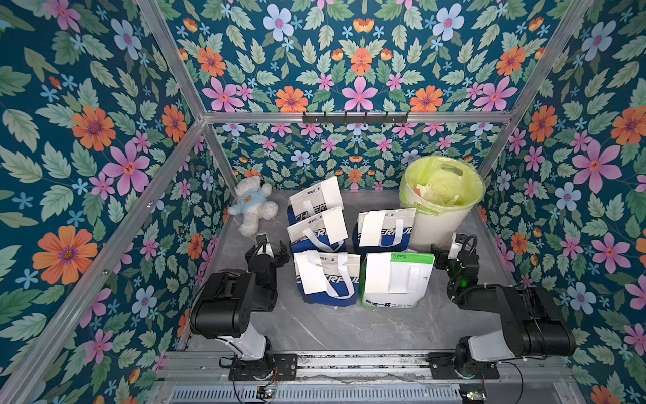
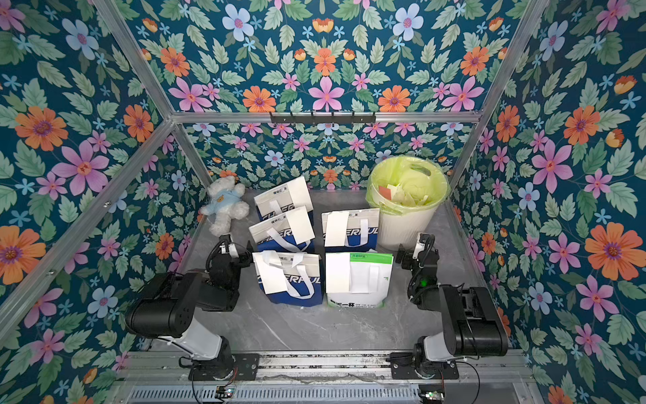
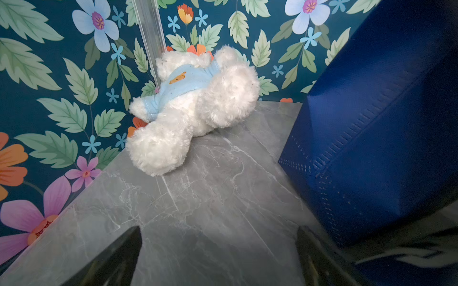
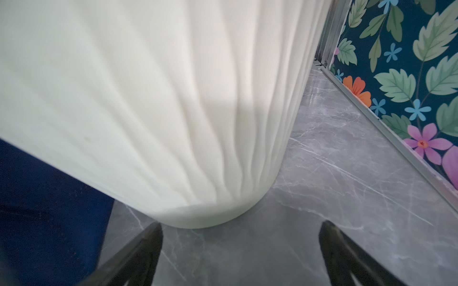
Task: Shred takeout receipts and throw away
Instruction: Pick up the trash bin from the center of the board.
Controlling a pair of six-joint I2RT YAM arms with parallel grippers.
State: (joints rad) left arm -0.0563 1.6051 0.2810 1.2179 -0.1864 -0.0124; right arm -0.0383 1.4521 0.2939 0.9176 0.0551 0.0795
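Teal floral-wallpaper walls (image 1: 105, 140) at 9, 12 and 3 o'clock. Aluminium frame bars (image 1: 244, 117) along edges. Black hook rail (image 1: 354, 119) at 12 o'clock. Grey marble surface (image 1: 332, 325), evenly lit.

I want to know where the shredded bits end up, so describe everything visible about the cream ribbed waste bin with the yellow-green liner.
The cream plastic waste bin is round with ribbed walls and stands upright at the back right of the grey marble-look table, its base flat on it. A translucent yellow-green liner is folded over its rim. Inside lie white paper scraps and one orange-red piece. A blue and white takeout bag stands close beside it; contact is unclear.
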